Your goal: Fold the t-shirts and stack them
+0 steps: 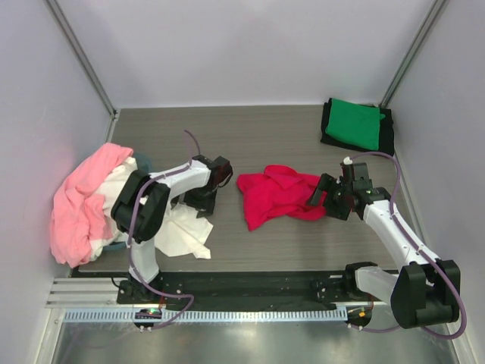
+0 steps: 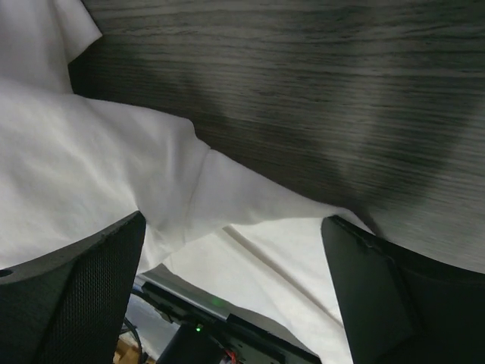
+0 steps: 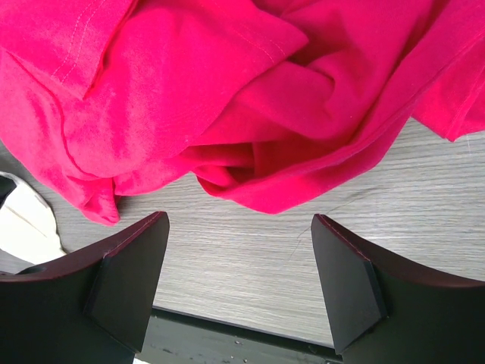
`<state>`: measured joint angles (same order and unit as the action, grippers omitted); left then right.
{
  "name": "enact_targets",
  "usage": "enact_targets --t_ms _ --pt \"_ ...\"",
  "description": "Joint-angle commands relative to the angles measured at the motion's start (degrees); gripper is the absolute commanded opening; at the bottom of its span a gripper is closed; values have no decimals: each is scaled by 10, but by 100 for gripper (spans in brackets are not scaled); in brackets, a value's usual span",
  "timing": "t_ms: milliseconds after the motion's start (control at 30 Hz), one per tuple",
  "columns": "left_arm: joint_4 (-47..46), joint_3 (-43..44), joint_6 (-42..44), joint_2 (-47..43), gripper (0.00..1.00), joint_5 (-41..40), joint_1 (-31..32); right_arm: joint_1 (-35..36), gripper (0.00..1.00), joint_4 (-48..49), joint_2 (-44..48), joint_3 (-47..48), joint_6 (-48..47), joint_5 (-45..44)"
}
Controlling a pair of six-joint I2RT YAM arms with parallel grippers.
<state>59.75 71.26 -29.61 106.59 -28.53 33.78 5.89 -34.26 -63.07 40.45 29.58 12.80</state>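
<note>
1. The step in hand looks like clearing the white t-shirt aside. The crimson t-shirt (image 1: 279, 194) lies crumpled in the centre of the top view, not yet spread. The green t-shirt (image 1: 355, 123) already sits folded on the black t-shirt (image 1: 388, 135) in the upper right corner.
2. Your right gripper (image 1: 321, 194) is released and holds nothing. It sits at the right edge of the crimson cloth. In its wrist view the bunched hem lies just ahead of the fingertips, with bare table (image 1: 250, 129) between them.
3. Your left gripper (image 1: 203, 202) is also spread wide and grasps nothing. It is over the white t-shirt (image 1: 182, 231), left of centre, and a ridge of white cloth runs between its fingers. You cannot tell whether it touches.
4. Next, you will likely need to close the left gripper on the white t-shirt and carry it to the heap at the left. Later, pinch a single layer at each side of the crimson shirt, not the whole bunch, then lift and draw the shirt flat.
5. For room:
   - The open wood above the crimson shirt, upper centre, is the best place to spread it.
   - The light pink t-shirt (image 1: 79, 201) heap crowds the left edge.
   - The table's near edge runs just below the crimson and white cloth, so pull away from it.
   - Keep well apart from the stack by the right wall.
</note>
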Motion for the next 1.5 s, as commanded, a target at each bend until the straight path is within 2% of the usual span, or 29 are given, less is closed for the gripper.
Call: enact_targets --t_ms 0,33,67,100,167,200,233,267,433,533,600,633,733,767,933,967,1067,1100,1133,1167,1200,1367,1400,1467 --pt "-17 -2 -16 27 100 -39 0 3 82 13 0 -1 -10 6" --pt "-15 0 -19 47 98 -47 -1 3 82 14 -2 0 -11 6" --pt "-9 4 -21 54 91 -52 -2 3 82 13 -3 0 -10 6" --pt "-5 7 -26 59 70 -59 -3 2 82 13 -3 0 -11 6" --pt "6 14 -27 62 48 -85 -7 2 82 14 -3 0 -11 7" --pt "10 16 -25 57 23 -90 -12 2 82 16 -3 -1 -12 8" --pt "12 18 -24 44 7 -91 -17 2 82 15 -3 -1 -12 8" --pt "15 19 -24 35 0 -88 -32 3 82 15 -4 -1 -11 8" --pt "23 26 -1 -72 0 -77 -92 3 82 15 -5 -1 -13 9" --pt "42 68 17 -167 0 -64 -143 3 82 15 -5 -1 -12 8" --pt "62 100 24 -236 0 -64 -183 2 82 15 -6 -1 -12 7" --pt "70 146 25 -259 0 -73 -196 2 82 15 -7 -1 -12 7" --pt "99 237 32 -321 0 -133 -256 3 82 16 -6 -1 -12 7" --pt "106 257 38 -333 0 -147 -294 2 82 15 -6 -1 -11 7" --pt "88 285 44 -365 0 -247 -353 2 82 15 -5 -1 -11 9" --pt "100 278 36 -361 3 -250 -369 2 82 15 -5 -1 -11 10" --pt "86 242 20 -352 21 -214 -419 3 82 14 -2 -1 -14 18" --pt "79 211 23 -350 59 -168 -453 2 82 14 2 -1 -14 22" --pt "80 204 17 -345 75 -131 -467 3 82 14 4 -1 -14 23" --pt "84 197 15 -337 87 -95 -479 2 82 13 6 -1 -13 23" --pt "86 189 12 -336 95 -23 -493 3 82 13 6 -1 -13 23" --pt "63 165 3 -380 100 81 -481 3 82 13 6 0 -11 21" --pt "60 161 3 -395 100 90 -466 3 82 13 7 2 -8 18" --pt "70 157 -1 -398 100 75 -393 3 82 14 8 6 -4 10"
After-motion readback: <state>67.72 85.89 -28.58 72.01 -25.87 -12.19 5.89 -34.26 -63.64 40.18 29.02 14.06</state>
